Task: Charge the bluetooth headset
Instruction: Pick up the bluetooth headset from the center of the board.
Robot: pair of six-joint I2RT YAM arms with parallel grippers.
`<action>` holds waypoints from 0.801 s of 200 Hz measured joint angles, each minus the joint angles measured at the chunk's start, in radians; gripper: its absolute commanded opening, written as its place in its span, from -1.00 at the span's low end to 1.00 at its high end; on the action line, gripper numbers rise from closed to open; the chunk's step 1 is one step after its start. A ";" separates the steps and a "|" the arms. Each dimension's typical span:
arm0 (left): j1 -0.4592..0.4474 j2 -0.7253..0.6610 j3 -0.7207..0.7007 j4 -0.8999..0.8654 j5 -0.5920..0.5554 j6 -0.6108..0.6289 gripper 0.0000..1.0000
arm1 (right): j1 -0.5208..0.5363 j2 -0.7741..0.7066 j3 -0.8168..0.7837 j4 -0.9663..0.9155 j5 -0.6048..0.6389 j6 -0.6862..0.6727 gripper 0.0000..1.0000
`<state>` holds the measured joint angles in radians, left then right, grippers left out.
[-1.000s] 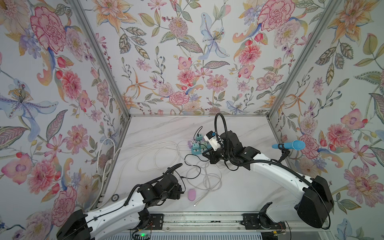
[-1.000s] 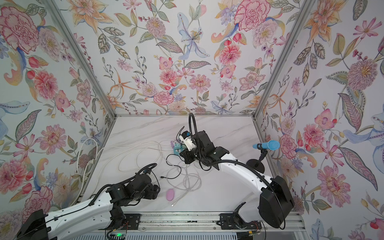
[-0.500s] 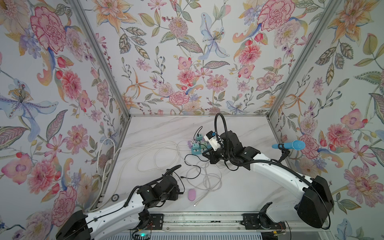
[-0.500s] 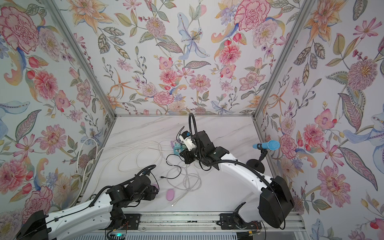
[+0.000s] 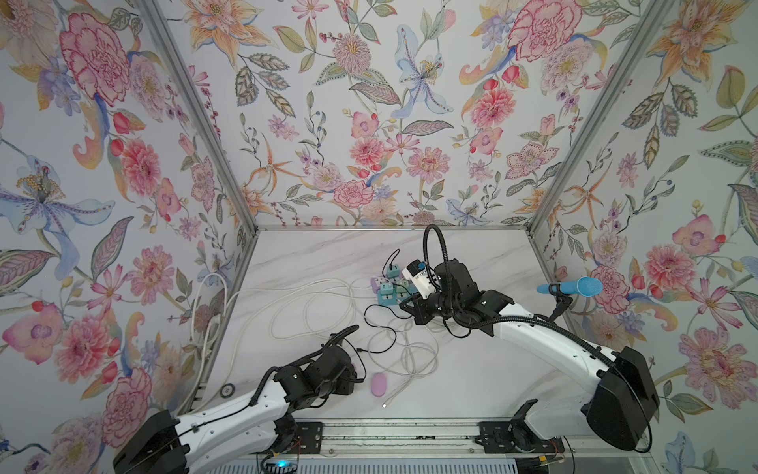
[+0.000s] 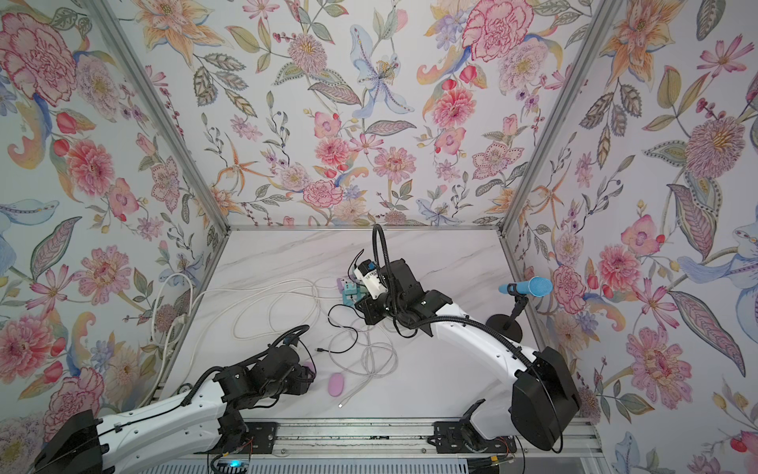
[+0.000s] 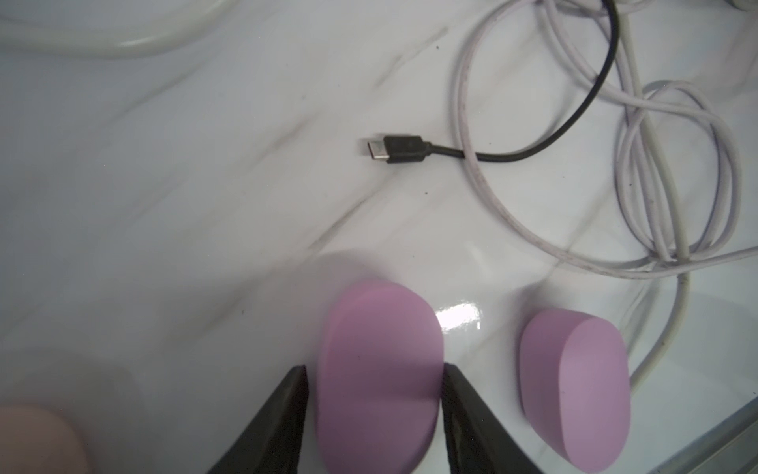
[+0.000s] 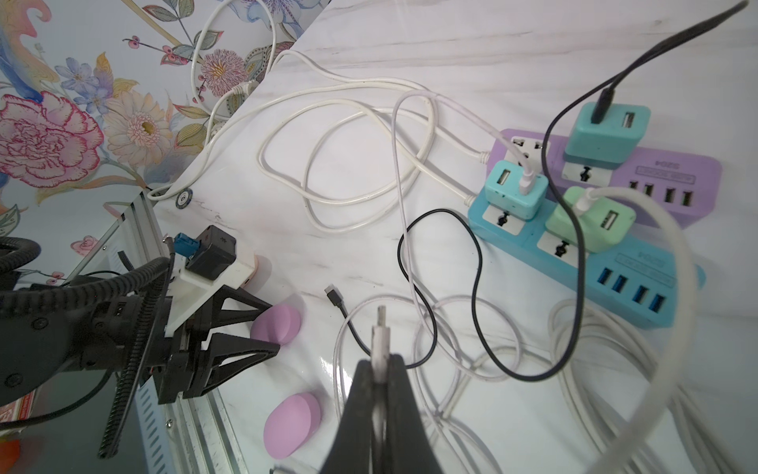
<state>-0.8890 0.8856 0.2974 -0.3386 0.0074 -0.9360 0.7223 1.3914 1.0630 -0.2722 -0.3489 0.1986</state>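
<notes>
Two pink oval pieces of the bluetooth headset lie at the front of the marble table. One piece (image 7: 377,369) stands on edge between the fingers of my left gripper (image 7: 375,381), which is closing on it; it also shows in the right wrist view (image 8: 277,324). The other piece (image 5: 378,384) lies loose just to its right. My right gripper (image 8: 381,361) hovers by the power strips, shut on the plug end of a white charging cable (image 8: 381,328). The loose plug of a black cable (image 7: 393,149) lies on the table just beyond the first piece.
A blue power strip (image 8: 574,254) and a purple power strip (image 8: 656,164) carry teal and green chargers (image 8: 590,221). Tangled white cables (image 5: 406,353) loop across the table's middle. A blue microphone (image 5: 574,286) on a stand is at the right wall.
My left gripper's jaws have narrowed onto the pink piece and the arm has hardly moved. The right arm and its cable have not moved.
</notes>
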 measured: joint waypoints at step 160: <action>0.129 -0.026 0.246 0.250 0.107 0.353 -1.00 | 0.039 -0.025 0.042 -0.142 -0.114 -0.003 -1.00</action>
<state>-0.7601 0.8593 0.5434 -0.0887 0.1146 -0.5827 0.7612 1.3666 1.1053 -0.4137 -0.4629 0.1959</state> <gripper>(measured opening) 0.434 0.048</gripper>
